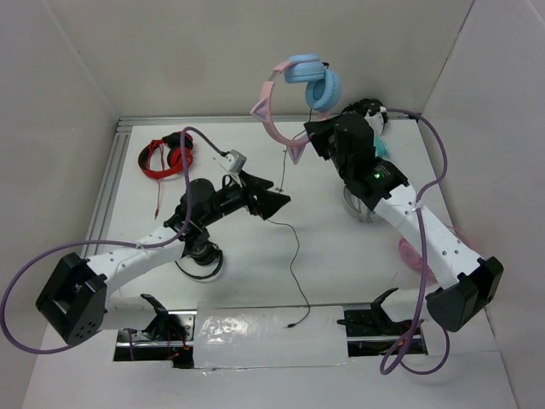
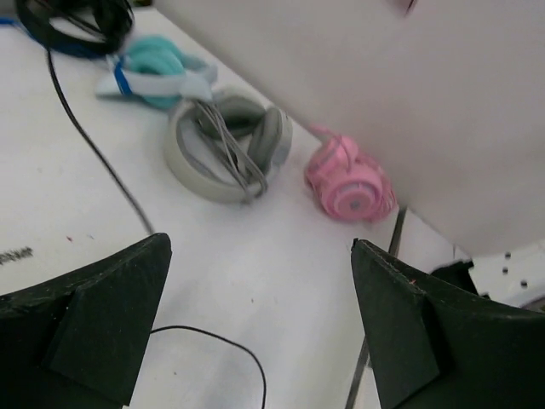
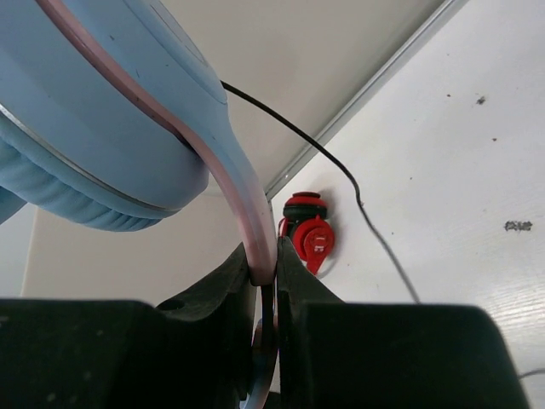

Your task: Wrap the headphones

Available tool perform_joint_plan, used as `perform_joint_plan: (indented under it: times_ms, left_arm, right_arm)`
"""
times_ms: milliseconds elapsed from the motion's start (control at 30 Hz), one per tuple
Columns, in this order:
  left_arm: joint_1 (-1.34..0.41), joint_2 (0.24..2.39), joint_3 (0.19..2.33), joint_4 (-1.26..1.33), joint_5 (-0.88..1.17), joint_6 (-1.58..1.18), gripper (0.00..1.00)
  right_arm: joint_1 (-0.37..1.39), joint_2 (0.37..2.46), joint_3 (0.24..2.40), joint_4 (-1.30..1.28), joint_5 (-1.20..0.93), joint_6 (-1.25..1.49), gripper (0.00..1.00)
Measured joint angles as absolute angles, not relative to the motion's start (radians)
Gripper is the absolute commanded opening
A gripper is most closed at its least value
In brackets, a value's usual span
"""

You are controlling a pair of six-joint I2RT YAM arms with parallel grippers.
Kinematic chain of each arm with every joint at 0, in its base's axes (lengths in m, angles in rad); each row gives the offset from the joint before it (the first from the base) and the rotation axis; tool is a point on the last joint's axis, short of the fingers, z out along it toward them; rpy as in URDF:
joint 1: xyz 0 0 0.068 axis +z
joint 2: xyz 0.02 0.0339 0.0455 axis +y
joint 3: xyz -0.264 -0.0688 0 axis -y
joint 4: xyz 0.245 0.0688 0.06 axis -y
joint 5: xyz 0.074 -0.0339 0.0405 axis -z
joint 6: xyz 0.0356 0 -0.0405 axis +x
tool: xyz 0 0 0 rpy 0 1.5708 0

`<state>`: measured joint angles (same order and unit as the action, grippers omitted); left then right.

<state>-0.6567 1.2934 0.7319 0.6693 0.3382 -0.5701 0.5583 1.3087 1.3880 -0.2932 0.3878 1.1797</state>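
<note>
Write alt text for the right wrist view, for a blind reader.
The right gripper is shut on the thin pink headband of the headphones, a light blue ear cup filling the upper left. Their black cable runs down over the white table, with red-and-black headphones lying by the far edge.

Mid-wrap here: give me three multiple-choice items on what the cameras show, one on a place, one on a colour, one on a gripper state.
1. Where do the red-and-black headphones lie?
A) the table's far left
B) under the right arm
C) hanging in the air

2. What colour are the ear cups of the raised headphones?
A) grey
B) red
C) light blue

3. How is the left gripper?
A) shut on the cable
B) open, empty
C) shut on the headband

Answers:
1 A: the top view shows them by the left rail.
2 C: both cups look light blue.
3 B: its fingers stand wide apart, gripping nothing.
</note>
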Motion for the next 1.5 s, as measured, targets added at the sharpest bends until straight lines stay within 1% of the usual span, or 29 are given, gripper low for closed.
perform_joint_plan:
  times_ms: [233,400,600,667,700,767,800,867,900,933,967,1033,1067,1133,1167,1200,1333,1500]
  left_arm:
    - [-0.656,1.287,0.842,0.662,0.19,-0.588,0.99]
    - [-0.656,1.32,0.92,0.715,0.143,-0.584,0.99]
    - [-0.656,1.375,0.965,0.768,0.075,-0.589,0.98]
    - [-0.656,1.385,0.965,0.784,0.054,-0.606,0.88]
    - [-0.656,1.388,0.966,0.791,0.046,-0.611,0.75]
    - [-0.655,1.393,0.97,0.802,0.031,-0.619,0.55]
    - [-0.655,1.394,0.976,0.802,0.022,-0.617,0.44]
    - [-0.655,1.404,1.001,0.799,0.021,-0.627,0.36]
    - [-0.659,1.407,1.013,0.793,0.023,-0.624,0.27]
    - [-0.66,1.408,1.019,0.783,0.022,-0.616,0.22]
    - [-0.659,1.408,1.021,0.778,0.022,-0.616,0.15]
    - [-0.658,1.408,1.021,0.769,0.019,-0.61,0.09]
    - [-0.658,1.408,1.021,0.764,0.02,-0.605,0.04]
    - [-0.658,1.407,1.026,0.744,0.016,-0.591,0.0]
    - [-0.657,1.407,1.031,0.717,0.012,-0.577,0.0]
    - [-0.658,1.407,1.036,0.687,-0.001,-0.57,0.0]
    - [-0.646,1.406,1.072,0.566,-0.024,-0.543,0.0]
    - [-0.634,1.402,1.093,0.397,-0.017,-0.525,0.0]
  right_arm:
    - [0.575,1.309,1.35,-0.308,0.425,1.207,0.0]
    - [0.599,1.322,1.34,-0.327,0.475,1.223,0.0]
    - [0.604,1.34,1.327,-0.338,0.483,1.234,0.0]
    - [0.607,1.348,1.327,-0.341,0.484,1.234,0.0]
    - [0.609,1.351,1.327,-0.344,0.484,1.235,0.0]
    - [0.612,1.358,1.323,-0.346,0.481,1.235,0.0]
    - [0.614,1.359,1.318,-0.345,0.476,1.235,0.0]
    - [0.616,1.363,1.304,-0.338,0.455,1.227,0.06]
    - [0.615,1.367,1.301,-0.328,0.445,1.223,0.11]
    - [0.614,1.37,1.301,-0.325,0.436,1.216,0.12]
    - [0.612,1.37,1.303,-0.326,0.429,1.205,0.17]
    - [0.611,1.377,1.308,-0.326,0.419,1.177,0.23]
    - [0.609,1.379,1.309,-0.329,0.41,1.156,0.4]
    - [0.609,1.379,1.308,-0.336,0.356,1.085,0.67]
    - [0.617,1.377,1.308,-0.337,0.323,1.037,0.95]
    - [0.626,1.373,1.308,-0.339,0.29,0.985,1.0]
    - [0.649,1.345,1.296,-0.381,0.232,0.775,1.0]
    - [0.702,1.202,1.201,-0.39,0.274,0.557,1.0]
